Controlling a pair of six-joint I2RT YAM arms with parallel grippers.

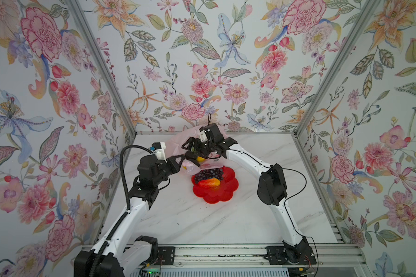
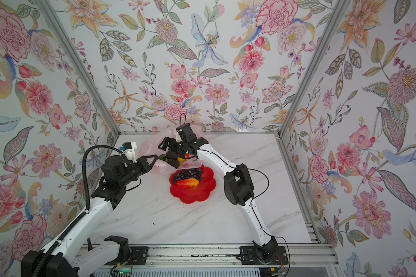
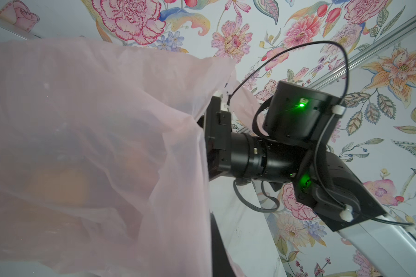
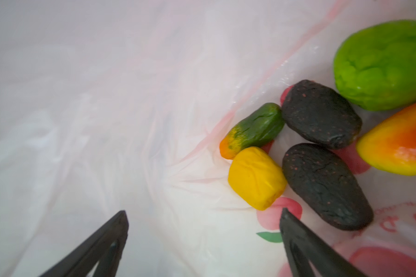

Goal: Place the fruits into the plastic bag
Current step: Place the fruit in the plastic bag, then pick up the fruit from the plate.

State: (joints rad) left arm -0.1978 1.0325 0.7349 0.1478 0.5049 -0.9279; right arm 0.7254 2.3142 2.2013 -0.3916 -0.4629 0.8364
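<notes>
The pale pink plastic bag (image 1: 175,146) (image 3: 94,144) stands at the table's back, and my left gripper (image 1: 181,160) is shut on its edge, holding it up. My right gripper (image 4: 204,211) is open and empty inside the bag mouth, just above the fruits there. Those are a green ball (image 4: 382,64), two dark avocados (image 4: 320,114), a yellow lemon (image 4: 256,177), a green-orange piece (image 4: 252,130) and a red-yellow mango (image 4: 399,144). In both top views a purple grape bunch (image 1: 208,175) and a red-orange long piece (image 1: 209,183) lie on the red plate (image 1: 216,195).
The red flower-shaped plate (image 2: 192,194) sits directly in front of the bag, between the two arms. Flowered walls with metal corner posts (image 1: 120,96) close in the marble table (image 1: 226,223) on three sides.
</notes>
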